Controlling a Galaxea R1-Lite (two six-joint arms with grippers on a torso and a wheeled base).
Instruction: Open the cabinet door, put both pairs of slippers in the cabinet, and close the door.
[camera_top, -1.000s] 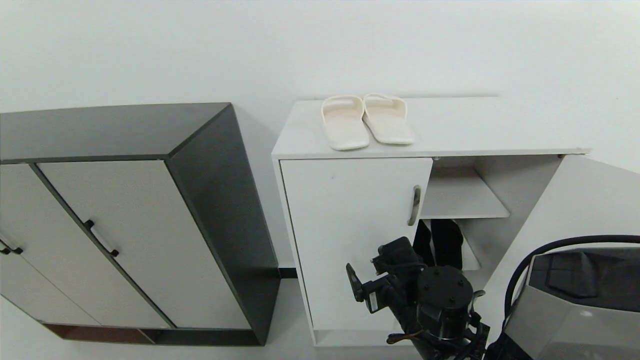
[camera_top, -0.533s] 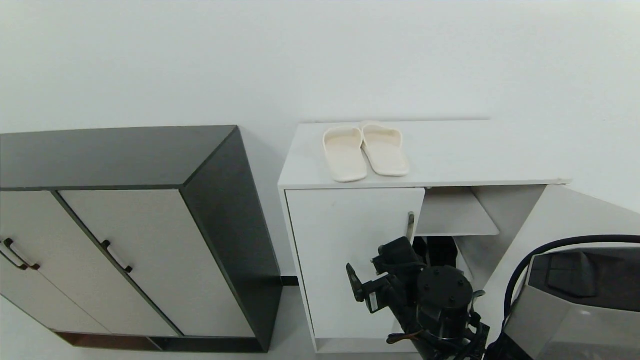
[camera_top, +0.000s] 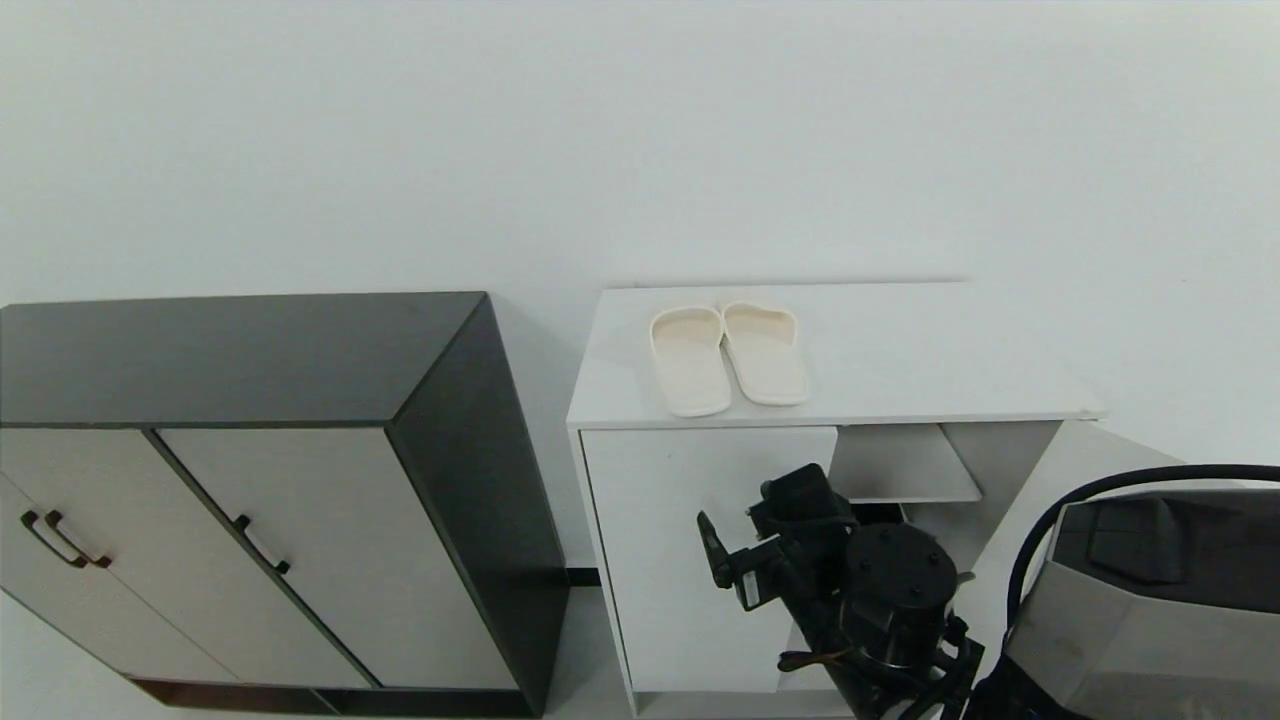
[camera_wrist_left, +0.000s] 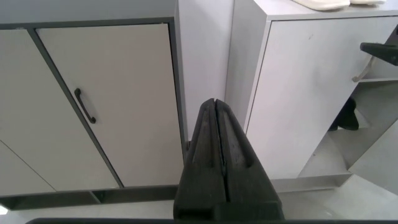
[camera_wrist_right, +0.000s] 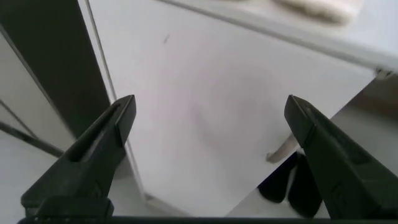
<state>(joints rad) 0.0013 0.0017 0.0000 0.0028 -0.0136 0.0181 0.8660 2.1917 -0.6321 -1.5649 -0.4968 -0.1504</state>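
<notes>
**Task status**

- Cabinet (camera_top: 900, 370): the right door (camera_top: 1090, 470) stands swung open; the left door (camera_top: 680, 560) is shut. The opening step reads as done.
- Dark pair (camera_wrist_left: 347, 115): sits inside the open compartment, below the upper shelf (camera_top: 900, 465). The first placement reads as done.
- Beige pair (camera_top: 728, 357): lies side by side on the cabinet top, near its left end and well apart from both claws. It is not yet stowed.
- Remaining, by judgement: grasp the beige pair, place it in the open compartment, then swing the right door shut — roughly half of the work is left.

**Claw state**

- Left claw (camera_wrist_left: 215, 149): fingers pressed together, nothing between them. It is low, facing the gap between the black cabinet (camera_wrist_left: 106, 99) and the white one.
- Right claw (camera_wrist_right: 211, 149): fingers spread wide, holding nothing. It faces the shut left door, near its handle (camera_wrist_right: 283, 149).

**Markings**

- No brand, label or lettering can be read on the cabinets or the slippers.
- A small pale tag (camera_top: 748, 597) on the arm is too small to read.
</notes>
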